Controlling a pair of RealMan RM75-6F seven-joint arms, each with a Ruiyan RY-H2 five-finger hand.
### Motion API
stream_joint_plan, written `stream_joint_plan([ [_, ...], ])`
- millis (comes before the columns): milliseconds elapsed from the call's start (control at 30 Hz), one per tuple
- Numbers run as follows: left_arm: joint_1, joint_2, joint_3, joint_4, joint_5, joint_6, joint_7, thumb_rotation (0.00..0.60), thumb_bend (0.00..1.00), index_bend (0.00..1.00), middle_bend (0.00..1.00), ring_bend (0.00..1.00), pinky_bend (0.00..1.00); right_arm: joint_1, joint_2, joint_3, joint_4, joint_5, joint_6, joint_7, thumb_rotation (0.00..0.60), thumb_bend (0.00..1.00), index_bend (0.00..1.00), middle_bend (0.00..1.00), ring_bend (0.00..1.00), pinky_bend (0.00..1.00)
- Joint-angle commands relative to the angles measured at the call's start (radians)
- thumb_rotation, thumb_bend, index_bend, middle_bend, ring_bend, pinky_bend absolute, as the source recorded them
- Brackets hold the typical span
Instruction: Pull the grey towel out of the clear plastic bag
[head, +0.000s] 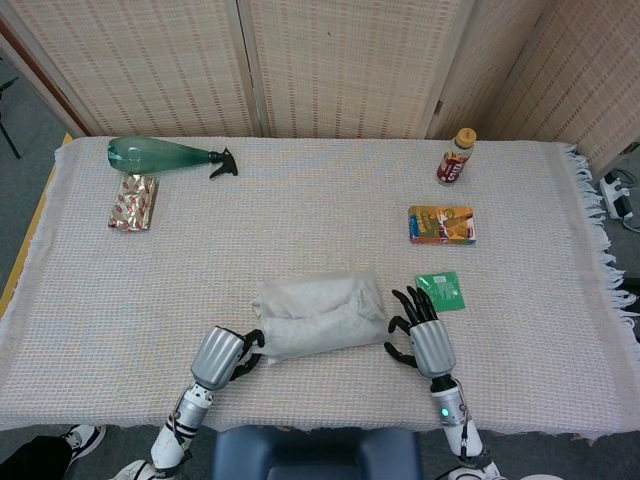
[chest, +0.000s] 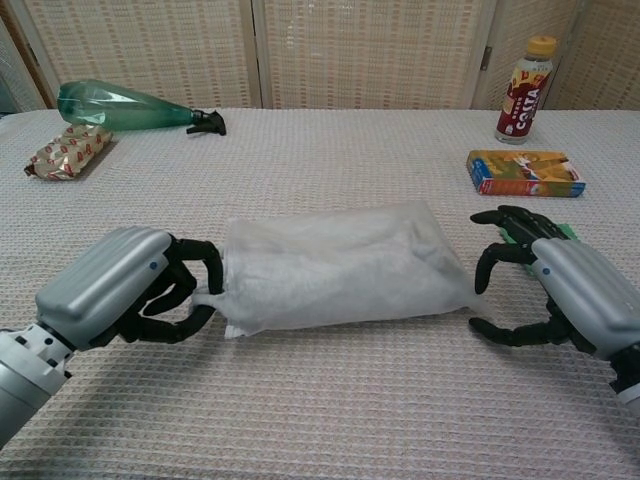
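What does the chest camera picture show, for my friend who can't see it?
A clear plastic bag with a grey towel inside lies on a woven tablecloth. The left hand pinches the bag's left end, and the right hand, fingers spread, reaches toward its other end. A green spray bottle lies far behind.

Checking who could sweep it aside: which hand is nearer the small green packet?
Right. The right hand sits just in front of the green packet, fingertips nearly at its edge. The left hand is across the bagged towel, pinching its far end.

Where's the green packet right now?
In the head view the green packet lies right of centre, just beyond the right hand and nearer than the orange box.
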Motion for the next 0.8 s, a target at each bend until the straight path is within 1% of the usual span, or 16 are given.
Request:
stream_joint_plan([
  [33, -0.001, 0.001, 0.0, -0.002, 0.0, -0.001, 0.002, 0.6, 0.53, 0.74, 1.0, 1.0, 1.0, 0.006, -0.008, 0.003, 0.012, 0.006, 0.003, 0.005, 0.6, 0.16, 0.56, 0.13, 0.0, 0.0],
  [233, -0.002, 0.001, 0.002, -0.003, 0.001, -0.001, 0.001, 0.6, 0.53, 0.74, 1.0, 1.0, 1.0, 0.019, -0.021, 0.007, 0.037, 0.014, 0.005, 0.002, 0.6, 0.16, 0.57, 0.13, 0.0, 0.0],
  [433, -0.003, 0.004, 0.0, -0.003, -0.001, 0.001, -0.001, 0.6, 0.53, 0.74, 1.0, 1.0, 1.0, 0.024, -0.028, 0.006, 0.06, 0.021, 0.005, 0.008, 0.6, 0.2, 0.59, 0.14, 0.0, 0.0],
  [800, -0.004, 0.011, 0.0, -0.007, 0.0, 0.003, -0.004, 0.6, 0.54, 0.74, 1.0, 1.0, 1.0, 0.04, -0.032, 0.005, 0.078, 0.034, -0.021, 0.017, 0.6, 0.36, 0.62, 0.15, 0.0, 0.0],
])
